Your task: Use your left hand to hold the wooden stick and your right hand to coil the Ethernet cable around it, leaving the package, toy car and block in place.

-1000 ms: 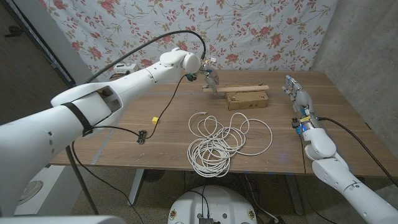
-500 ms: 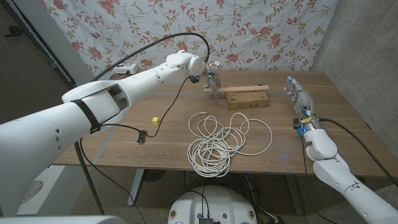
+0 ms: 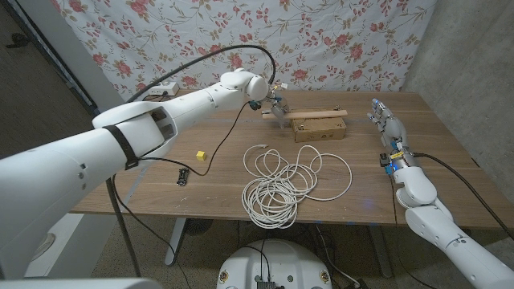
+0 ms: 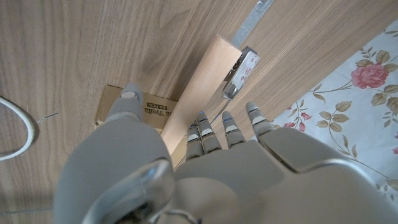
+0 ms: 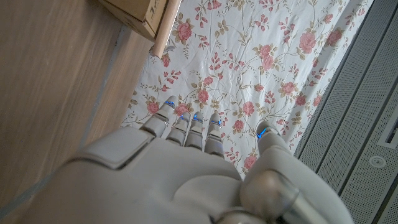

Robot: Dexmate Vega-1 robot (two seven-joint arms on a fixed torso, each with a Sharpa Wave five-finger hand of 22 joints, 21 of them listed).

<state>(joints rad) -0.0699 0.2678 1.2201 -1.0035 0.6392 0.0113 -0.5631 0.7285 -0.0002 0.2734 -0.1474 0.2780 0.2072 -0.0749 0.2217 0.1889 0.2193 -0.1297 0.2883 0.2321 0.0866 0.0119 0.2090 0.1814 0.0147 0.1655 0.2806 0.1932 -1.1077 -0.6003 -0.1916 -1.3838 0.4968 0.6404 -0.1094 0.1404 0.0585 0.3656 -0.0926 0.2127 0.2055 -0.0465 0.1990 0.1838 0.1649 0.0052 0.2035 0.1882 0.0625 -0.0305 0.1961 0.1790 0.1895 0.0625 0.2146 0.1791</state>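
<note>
Floral cloth (image 3: 337, 40) hangs behind the wooden worktop (image 3: 434, 185). At upper centre of the head view the stick (image 3: 317, 114) lies along the back of the package (image 3: 320, 128). The left hand (image 3: 277, 105) is over the stick's left end, fingers (image 4: 202, 134) spread above it, grasping nothing. The cable (image 3: 281, 181) lies coiled at centre. The right hand (image 3: 385, 120) stands at the right, fingers straight and released. A yellow block (image 3: 199, 154) and a dark toy car (image 3: 183, 176) sit at left.

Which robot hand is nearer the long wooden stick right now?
Left. The left robot hand is right at the long wooden stick, over its left end, fingers spread. The right robot hand stands open, apart, off the stick's right end.
</note>
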